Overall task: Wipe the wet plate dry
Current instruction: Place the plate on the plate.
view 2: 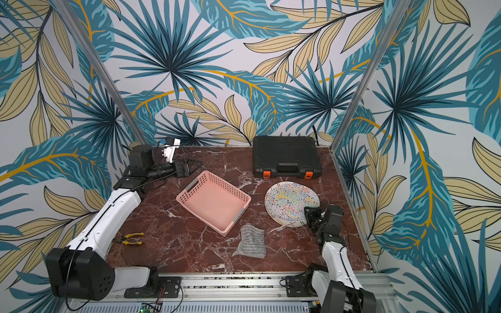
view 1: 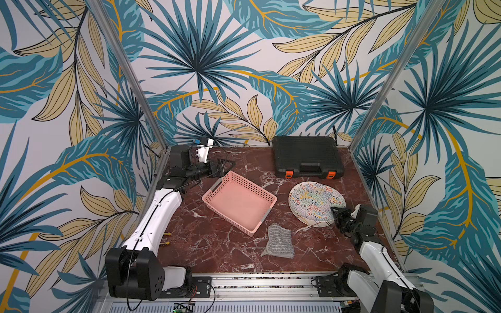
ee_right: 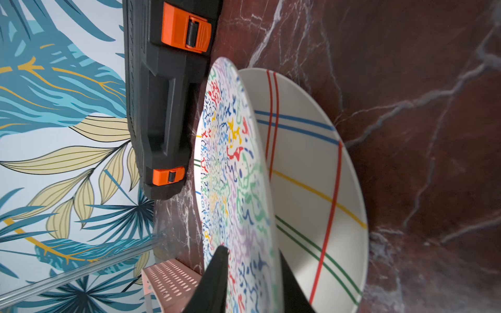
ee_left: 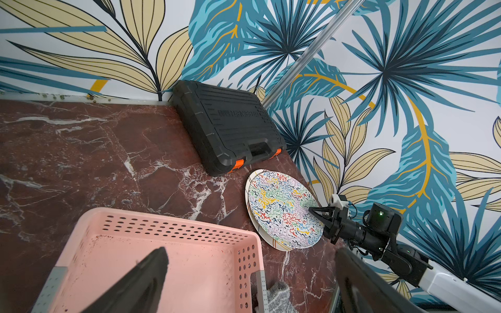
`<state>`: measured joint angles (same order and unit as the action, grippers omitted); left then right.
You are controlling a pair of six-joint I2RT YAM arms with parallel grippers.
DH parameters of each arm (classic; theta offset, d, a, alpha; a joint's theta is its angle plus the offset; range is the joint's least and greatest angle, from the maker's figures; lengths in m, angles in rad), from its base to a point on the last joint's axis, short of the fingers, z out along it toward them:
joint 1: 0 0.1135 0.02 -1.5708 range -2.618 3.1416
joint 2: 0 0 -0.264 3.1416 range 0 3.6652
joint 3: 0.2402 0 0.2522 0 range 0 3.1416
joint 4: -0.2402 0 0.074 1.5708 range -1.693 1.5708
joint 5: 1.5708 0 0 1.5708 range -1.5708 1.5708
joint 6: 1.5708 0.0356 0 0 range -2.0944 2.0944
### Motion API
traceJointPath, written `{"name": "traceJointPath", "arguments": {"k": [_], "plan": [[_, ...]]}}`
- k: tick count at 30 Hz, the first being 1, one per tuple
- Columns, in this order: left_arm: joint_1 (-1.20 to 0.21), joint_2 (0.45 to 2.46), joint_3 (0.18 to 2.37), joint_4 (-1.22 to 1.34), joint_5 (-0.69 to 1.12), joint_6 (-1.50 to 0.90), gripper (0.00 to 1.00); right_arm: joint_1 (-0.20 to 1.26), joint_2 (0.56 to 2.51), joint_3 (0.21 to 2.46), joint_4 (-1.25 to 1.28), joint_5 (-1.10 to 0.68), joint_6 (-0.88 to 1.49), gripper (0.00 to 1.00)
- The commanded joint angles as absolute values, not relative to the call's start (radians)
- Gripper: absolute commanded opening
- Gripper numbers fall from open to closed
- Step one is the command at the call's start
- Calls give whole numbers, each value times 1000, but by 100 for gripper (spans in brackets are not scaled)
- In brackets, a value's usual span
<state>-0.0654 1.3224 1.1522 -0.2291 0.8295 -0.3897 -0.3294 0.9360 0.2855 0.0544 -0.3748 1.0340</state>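
Red-brown marble tops the bench [view 1: 217, 244]. The plate [view 1: 315, 199], covered in coloured squiggles, sits near the right edge, just in front of the black tool case [view 1: 306, 157] in the back right corner. It lies on a white striped plate [ee_right: 311, 176], and its near side is tilted up off that one.

The right gripper [ee_right: 252, 252] reaches in from the front right. One finger is over the squiggled face and the other is in the gap between the two plates. Its jaws are somewhat apart astride the rim, but I cannot tell whether they pinch it.

The grey cloth [view 1: 279, 241] lies crumpled towards the front edge. It is apart from both plates and just in front of the pink basket [view 1: 249, 187]. The basket sits skewed in the middle of the bench, between the left gripper [view 1: 226, 166] and the plates. That gripper hangs near the back left corner by the basket's far end, with its jaws spread wide and holding nothing.

Yellow-handled pliers [view 2: 130, 238] lie by the left edge beside the left arm.
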Motion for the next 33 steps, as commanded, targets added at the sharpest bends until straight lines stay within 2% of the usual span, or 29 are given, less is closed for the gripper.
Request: {"name": "traceJointPath", "arguments": {"k": [1,5,9,20,26,33], "plan": [[-57,1307,1145,-215,827,-382,100,-334,922,271,-6,-352,990,38],[-56,1300,1143,-218,827,-380,100,-333,921,275,-48,-336,974,54],[-56,1299,1144,-218,827,-379,100,-333,920,285,-119,-304,950,66],[-54,1296,1143,-223,813,-374,100,-333,916,364,-327,-252,903,91],[-51,1296,1154,-252,771,-348,100,-333,851,433,-494,-182,890,99],[-50,1296,1209,-409,568,-182,100,-333,744,536,-637,-89,848,99]]}}
